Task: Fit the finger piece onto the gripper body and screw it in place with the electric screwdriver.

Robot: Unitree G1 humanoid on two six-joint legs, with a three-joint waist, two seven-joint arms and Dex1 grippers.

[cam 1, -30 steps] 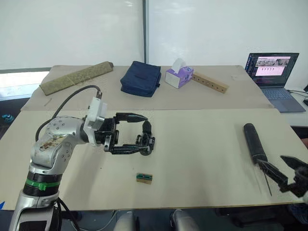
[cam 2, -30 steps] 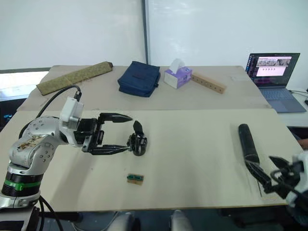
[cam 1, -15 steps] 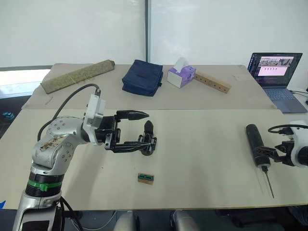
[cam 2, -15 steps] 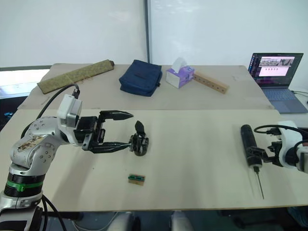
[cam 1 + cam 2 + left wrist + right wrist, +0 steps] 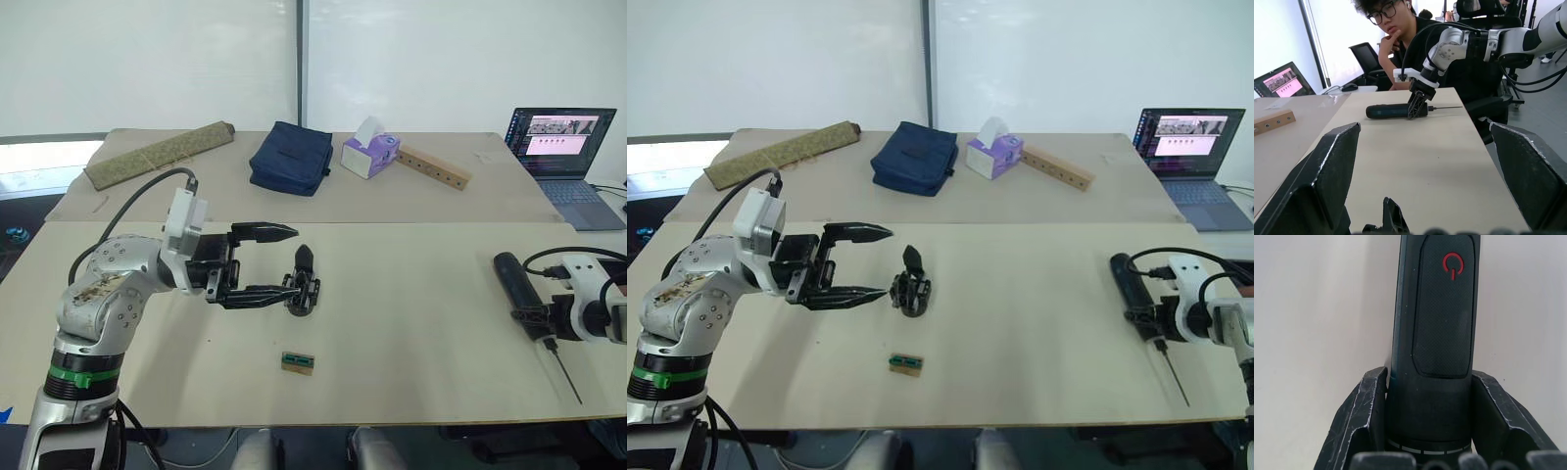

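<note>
The gripper body (image 5: pixel 302 292) is a small black block on the near table, with one pointed finger standing up from it. My left gripper (image 5: pixel 291 259) is open beside it on its left; the lower fingertip is well above the table, clear of the body, and the upper finger hangs above it. The finger piece is that pointed finger on the body. At the right, the electric screwdriver (image 5: pixel 513 281) lies on the table, its thin bit pointing toward the front edge. My right gripper (image 5: pixel 536 318) is shut on its bit end. The wrist view shows both fingers (image 5: pixel 1359 423) pressed against the black barrel (image 5: pixel 1442 323).
A small green-and-tan block (image 5: pixel 296 362) lies in front of the gripper body. On the far table are a rolled mat (image 5: pixel 157 155), a blue bag (image 5: pixel 290 158), a tissue box (image 5: pixel 369 154) and a wooden bar (image 5: pixel 432 167); a laptop (image 5: pixel 560 147) is on a separate table to the right. A person (image 5: pixel 1400 29) sits beyond the right end.
My right gripper came up from the front edge and closed around the screwdriver's bit end; the screwdriver has swung so its bit points further right. The left gripper drew back slightly leftward.
</note>
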